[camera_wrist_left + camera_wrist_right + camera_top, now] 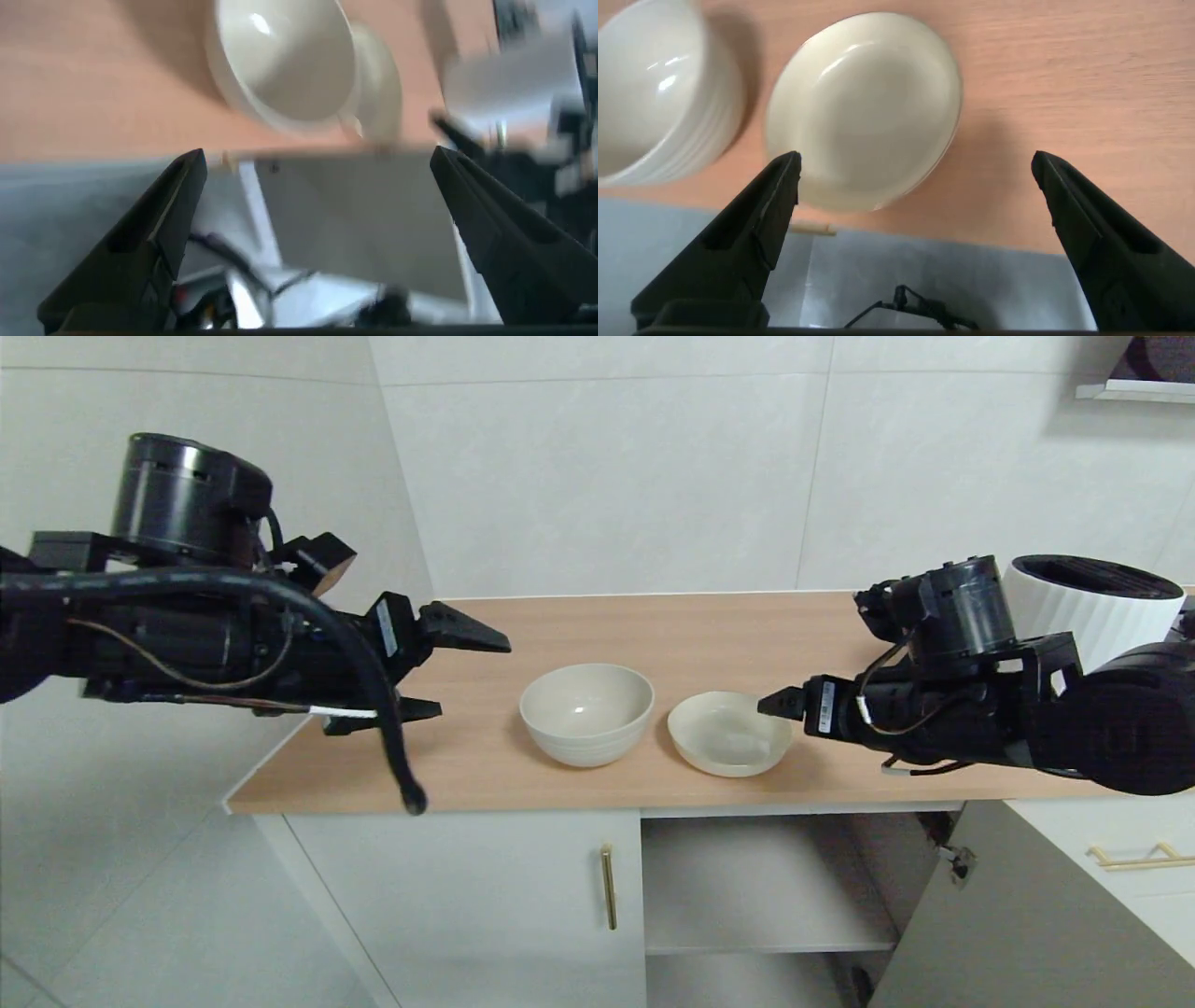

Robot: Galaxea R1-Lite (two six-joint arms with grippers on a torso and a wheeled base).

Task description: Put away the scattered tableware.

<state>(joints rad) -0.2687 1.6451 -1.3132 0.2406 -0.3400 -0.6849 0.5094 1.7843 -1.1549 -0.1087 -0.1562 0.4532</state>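
Observation:
Two cream dishes stand side by side on the wooden countertop [747,625]: a deep bowl [586,712] [280,61] [659,89] and a shallower bowl [730,733] [378,84] [864,107] to its right. My left gripper [471,677] [318,243] hovers open above the counter, left of the deep bowl and apart from it. At the right rim of the shallow bowl, my right gripper [775,705] [915,233] is open and holds nothing; the bowl lies ahead of its spread fingers, toward the front edge.
A white ribbed container [1092,597] stands at the counter's back right, behind my right arm. Below the counter, a cabinet is open with a bare shelf [756,887]; its door [1018,915] swings out to the right. A closed door with a gold handle [608,887] is beside it.

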